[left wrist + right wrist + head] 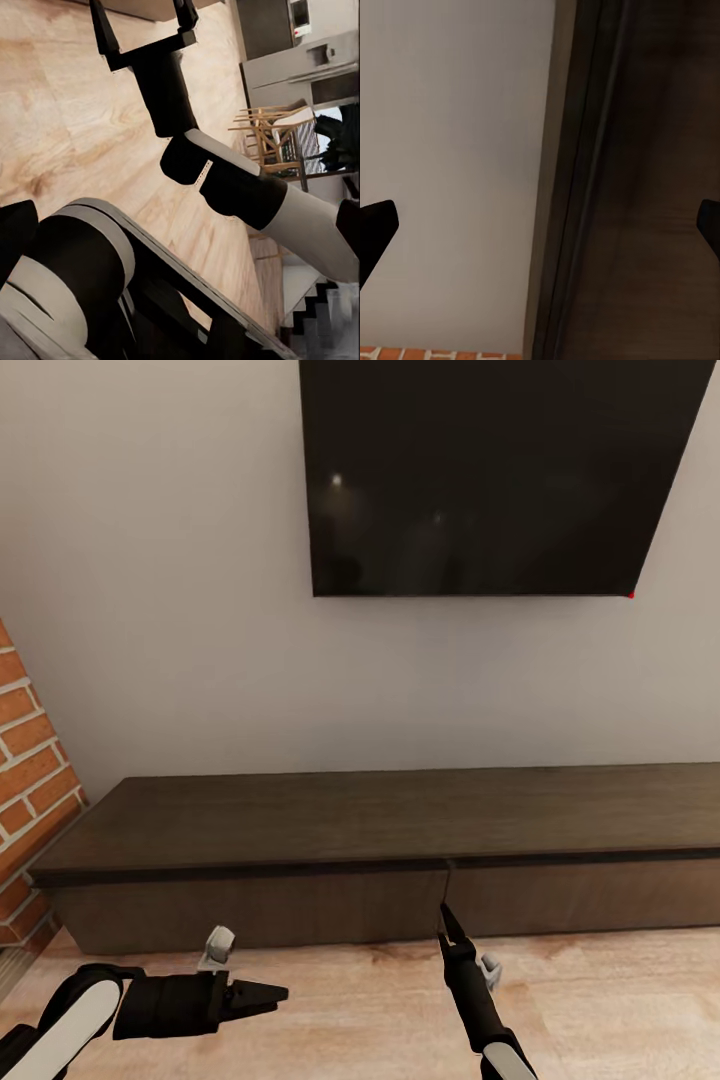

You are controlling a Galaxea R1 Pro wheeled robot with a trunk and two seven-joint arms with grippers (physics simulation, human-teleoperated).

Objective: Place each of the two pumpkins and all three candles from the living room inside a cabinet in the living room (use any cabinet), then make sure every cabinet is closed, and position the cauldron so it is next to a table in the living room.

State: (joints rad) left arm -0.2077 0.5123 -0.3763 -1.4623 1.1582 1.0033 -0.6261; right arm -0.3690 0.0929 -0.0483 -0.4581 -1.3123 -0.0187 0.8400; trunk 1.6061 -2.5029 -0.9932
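Cabinet [400, 830]: long, low and dark brown, standing against the grey wall [150, 610]; both drawer fronts sit flush and closed, meeting at a seam near the middle.
Right gripper [447, 920]: reaches toward the cabinet front, its tip just at the seam between the two drawers; touching or only close, I cannot tell. Its fingers are spread wide with nothing between them, as the left wrist view [146, 22] and the right wrist view, with a dark fingertip [375, 225] at each edge, both show.
Left gripper [265, 993]: low over the wood floor [620, 1000] in front of the cabinet's left half, pointing sideways toward the right arm; parted or closed, I cannot tell.
TV [490, 470]: black screen on the wall above the cabinet.
Brick wall [25, 780]: beside the cabinet's left end.
Chairs [274, 139]: wooden, far behind the right arm.
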